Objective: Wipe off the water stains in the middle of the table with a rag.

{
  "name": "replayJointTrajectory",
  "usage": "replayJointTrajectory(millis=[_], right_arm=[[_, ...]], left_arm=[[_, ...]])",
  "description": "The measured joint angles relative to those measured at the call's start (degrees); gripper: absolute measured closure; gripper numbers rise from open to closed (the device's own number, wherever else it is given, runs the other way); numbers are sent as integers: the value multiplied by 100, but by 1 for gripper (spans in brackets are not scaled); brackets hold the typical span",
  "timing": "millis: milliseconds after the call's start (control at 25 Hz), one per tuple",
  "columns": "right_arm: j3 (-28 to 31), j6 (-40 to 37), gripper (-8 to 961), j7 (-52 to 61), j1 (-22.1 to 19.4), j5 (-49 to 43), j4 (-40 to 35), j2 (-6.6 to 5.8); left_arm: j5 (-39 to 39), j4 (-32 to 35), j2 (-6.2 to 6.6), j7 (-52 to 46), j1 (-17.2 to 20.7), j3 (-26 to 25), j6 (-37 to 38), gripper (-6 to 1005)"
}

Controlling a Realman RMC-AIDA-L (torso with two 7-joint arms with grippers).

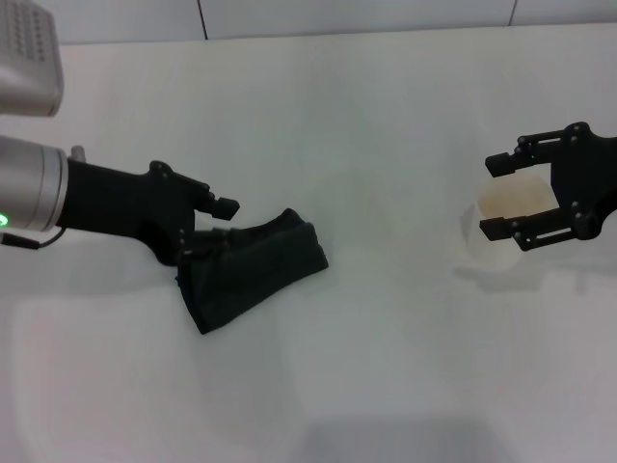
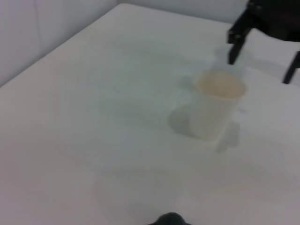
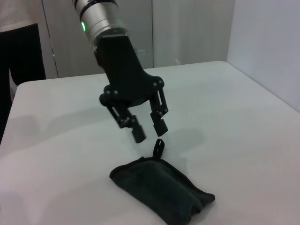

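The dark green rag [image 1: 258, 272] lies in a folded bundle on the white table [image 1: 386, 376], left of centre. My left gripper [image 1: 224, 220] is slightly open and hovers just over the rag's near-left end. In the right wrist view the left gripper [image 3: 150, 132] is above the rag [image 3: 161, 187] with its fingers slightly apart and not touching it. My right gripper [image 1: 503, 197] is open at the right, its fingers above a white paper cup [image 1: 503, 217]. No orange-amber stain shows in any view.
The paper cup [image 2: 216, 105] stands upright on the table [image 2: 70, 117], with the right gripper [image 2: 262, 51] just behind and above it. A wall runs along the table's far edge [image 1: 289, 34].
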Motion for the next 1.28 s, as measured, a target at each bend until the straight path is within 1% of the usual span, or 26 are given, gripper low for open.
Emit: replayJointTrajectory(millis=[80,240,360,480,600,680,760,800,880,1160,1280], right_arm=[[-4,-1,188,2,-3,2,1,-2],[-20,-4,188,5,-10,7,17,-12],[13,-27,188,23,23,7,47,-39],[16,-94,188,86,60,4,54,-63],[16,-129,188,129,65,6,54,-85],[17,-129,188,150,66,6,55,-93],[27,-125,188,153,62,9,57,-86],[43,-123,188,153,59,10,57,-77],[91,-122,188,151,51,18,51,-52],[168,-105,188,128,17,159,58,-34],[162,-92,188,127,14,171,59,-34]], left_arm=[[-10,6,-13,120,53,-6,49,836],[-78,19,-25,358,168,-18,121,589],[-285,20,19,572,278,-82,312,428],[-485,22,86,836,368,-461,791,293],[-536,22,131,1129,446,-1092,1314,172],[-607,-2,174,1324,524,-1447,1627,152],[-766,-19,248,1460,661,-1626,1846,131],[-864,-21,295,1511,750,-1658,1915,121],[-1009,-24,349,1575,879,-1650,1972,111],[-1370,-53,449,1852,1271,-1669,2057,112],[-1597,-160,532,1949,1400,-1676,2061,112]])
